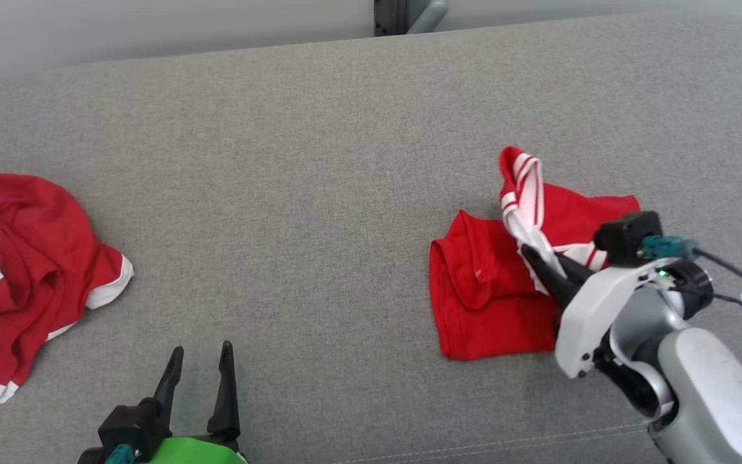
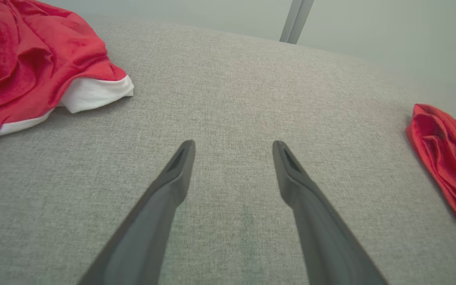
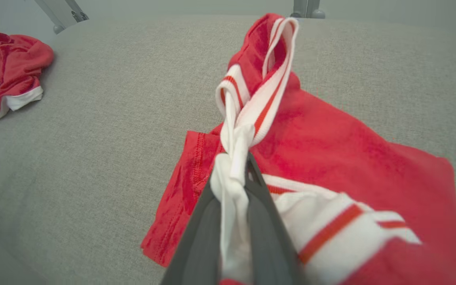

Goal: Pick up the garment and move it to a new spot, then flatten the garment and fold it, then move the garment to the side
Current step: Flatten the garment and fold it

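- The red garment (image 1: 493,296) lies half folded on the right side of the grey worktop (image 1: 319,193).
- Your right jaws are pinched on its white striped band (image 1: 527,203). Lift slowly so the cloth hangs loose.
- Your right arm (image 1: 699,367) reaches in low, pointing up and left.
- Your left jaws are apart and empty.

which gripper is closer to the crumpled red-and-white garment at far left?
Left. Left gripper: open, beside the crumpled red-and-white garment, not touching. Right gripper: far across, shut on the striped band of the folded red garment.
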{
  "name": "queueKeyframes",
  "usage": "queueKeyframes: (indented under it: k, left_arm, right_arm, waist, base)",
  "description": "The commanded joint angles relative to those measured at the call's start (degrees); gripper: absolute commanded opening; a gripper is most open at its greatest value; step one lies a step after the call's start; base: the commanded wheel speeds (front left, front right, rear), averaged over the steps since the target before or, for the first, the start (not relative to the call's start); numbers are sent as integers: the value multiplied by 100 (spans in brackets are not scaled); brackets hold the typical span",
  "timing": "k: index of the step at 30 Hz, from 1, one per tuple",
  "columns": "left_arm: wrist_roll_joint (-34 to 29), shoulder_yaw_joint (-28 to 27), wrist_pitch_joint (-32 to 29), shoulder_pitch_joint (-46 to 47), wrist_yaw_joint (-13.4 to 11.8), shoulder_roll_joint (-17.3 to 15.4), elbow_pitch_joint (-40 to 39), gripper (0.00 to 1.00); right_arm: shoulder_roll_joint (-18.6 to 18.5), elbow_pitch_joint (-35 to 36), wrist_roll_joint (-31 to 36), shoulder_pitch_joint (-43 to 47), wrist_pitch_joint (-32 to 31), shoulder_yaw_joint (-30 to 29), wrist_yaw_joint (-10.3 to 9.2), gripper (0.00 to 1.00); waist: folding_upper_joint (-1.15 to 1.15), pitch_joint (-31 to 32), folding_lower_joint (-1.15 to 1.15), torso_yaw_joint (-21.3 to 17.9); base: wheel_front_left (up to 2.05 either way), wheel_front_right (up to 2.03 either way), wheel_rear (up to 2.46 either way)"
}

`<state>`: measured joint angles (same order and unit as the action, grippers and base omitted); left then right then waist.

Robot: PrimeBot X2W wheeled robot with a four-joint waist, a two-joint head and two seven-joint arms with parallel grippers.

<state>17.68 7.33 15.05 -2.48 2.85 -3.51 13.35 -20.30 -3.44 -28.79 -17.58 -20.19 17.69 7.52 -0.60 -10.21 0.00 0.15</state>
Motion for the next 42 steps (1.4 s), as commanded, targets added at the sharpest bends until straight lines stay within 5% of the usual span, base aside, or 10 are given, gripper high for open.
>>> queueKeyframes:
  k: [1,6,13,14,15,16,24,31,42]
  left_arm:
    - [-34,-51,15,81,0,1,95,100]
    - [-101,-86,15,142,38,36,291,100]
    - [-143,-115,15,177,89,50,451,100]
    - [-142,-123,15,185,92,52,468,100]
    - [-144,-133,15,184,102,53,484,100]
    - [-147,-155,15,174,108,54,491,100]
    - [-106,-332,15,-142,98,57,472,100]
    - [-44,-396,15,-385,22,56,235,100]
    - [-284,-623,13,-606,125,54,-343,100]
  right_arm:
    - [188,10,246,108,97,123,-6,0]
    - [761,-285,528,191,201,504,-5,0]
    - [1063,-755,828,30,373,668,-4,0]
    - [1094,-800,878,9,444,675,-4,7]
    - [1135,-827,923,-4,529,683,-4,72]
    - [1195,-850,931,-6,622,633,-4,100]
    - [1422,-275,1088,479,1558,-55,-4,100]
    - [1210,489,1670,1283,2242,-1238,-5,100]
    - [1382,-272,2923,1920,3471,-2761,-6,100]
  waist:
    - [60,-50,0,40]
    - [60,-27,0,45]
    - [60,38,0,78]
    - [60,47,0,88]
    - [60,57,0,95]
    - [60,71,0,96]
    - [60,331,0,-3]
    - [60,544,0,-134]
    - [60,920,0,-193]
  base:
    - [0,0,0]
    - [0,0,0]
    - [0,0,0]
    - [0,0,0]
    - [0,0,0]
    - [0,0,0]
    - [0,0,0]
    - [0,0,0]
    - [0,0,0]
